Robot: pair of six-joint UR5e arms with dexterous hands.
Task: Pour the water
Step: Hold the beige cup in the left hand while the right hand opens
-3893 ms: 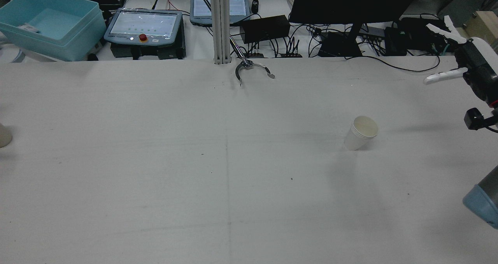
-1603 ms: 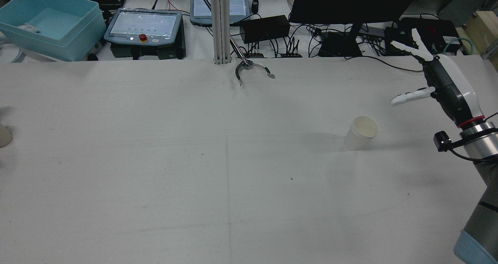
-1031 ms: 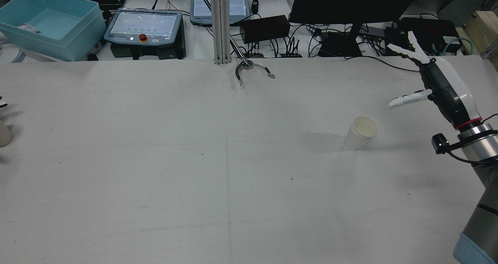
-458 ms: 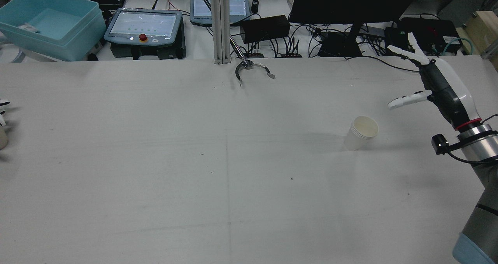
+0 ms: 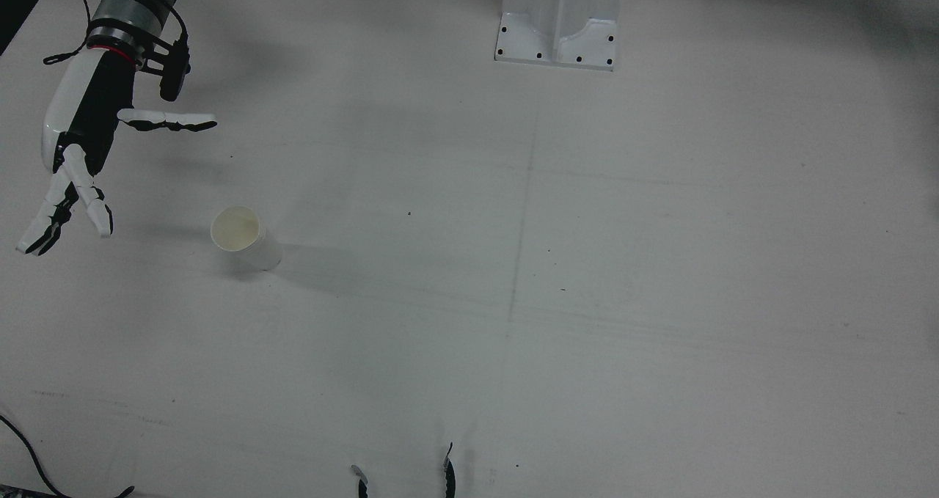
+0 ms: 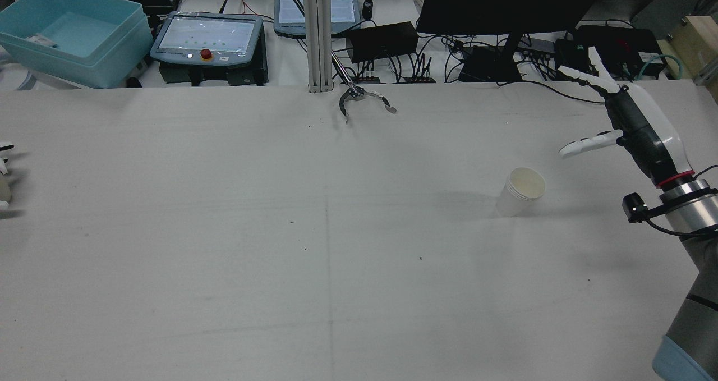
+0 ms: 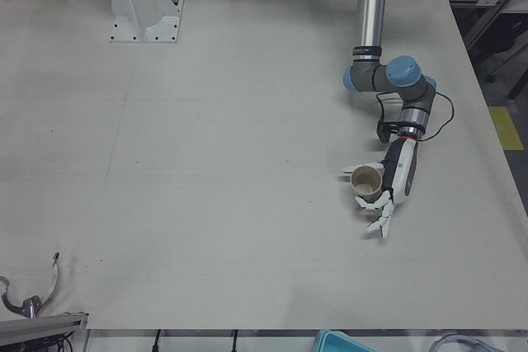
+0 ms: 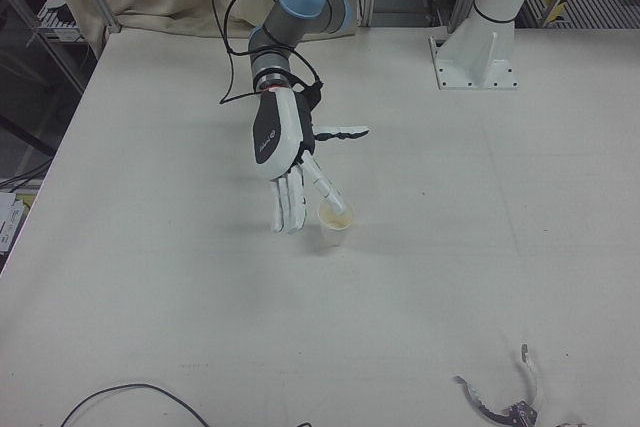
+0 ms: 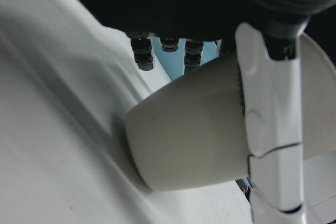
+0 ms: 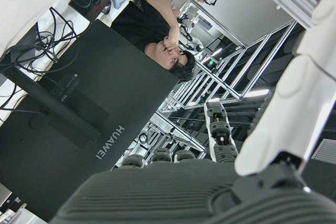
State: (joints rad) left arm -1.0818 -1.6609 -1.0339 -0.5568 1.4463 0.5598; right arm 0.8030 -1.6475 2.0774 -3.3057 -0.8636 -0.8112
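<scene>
A white paper cup (image 6: 521,192) stands upright right of the table's middle; it also shows in the front view (image 5: 246,237) and the right-front view (image 8: 335,219). My right hand (image 6: 634,123) hovers just beyond and to the right of it, open with its fingers spread and not touching it. A beige cup (image 7: 365,183) stands near the table's left edge. My left hand (image 7: 394,189) is beside it, open, with its thumb on one side and straight fingers on the other. In the left hand view the beige cup (image 9: 199,145) fills the space in front of the palm.
A metal claw tool (image 6: 362,100) lies at the far middle edge. Teach pendants, a blue bin (image 6: 73,33), a monitor (image 6: 505,5) and cables stand beyond the table. An arm pedestal (image 5: 559,21) stands at the robot's side.
My left hand's fingertips have come into the rear view at the left edge, next to the beige cup. My right hand came in towards the white cup earlier and has held still for the last second.
</scene>
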